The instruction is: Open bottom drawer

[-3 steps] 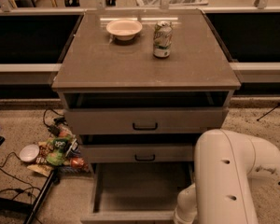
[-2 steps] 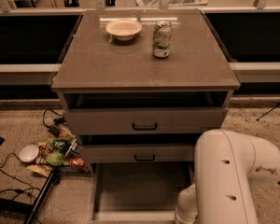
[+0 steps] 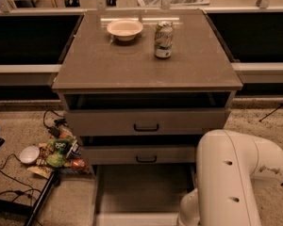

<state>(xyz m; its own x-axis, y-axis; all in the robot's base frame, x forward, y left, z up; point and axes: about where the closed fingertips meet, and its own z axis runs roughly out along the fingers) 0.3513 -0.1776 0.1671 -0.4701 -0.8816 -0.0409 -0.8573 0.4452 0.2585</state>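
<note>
One open bottom drawer point(image 3: 141, 188); tool unseen

The bottom drawer point(image 3: 141, 189) stands pulled out; the gripper is out of sight behind the white arm point(image 3: 228, 173).

arm point(image 3: 231, 178): one thick link, lower right of the view
colour: cream-white all over, with a warm tint in this light
shape: smooth, fat tube curving into a rounded elbow point(image 3: 270, 152)
surface: plain shell with a soft sheen
holes point(image 3: 225, 163): two small dark ovals, one above the other on the front face
marking point(image 3: 269, 170): faint grey print on the elbow, too small to read
joint point(image 3: 191, 212): narrower rounded cream section at the lower left, shadowed seam
gripper: out of sight in this view
</note>
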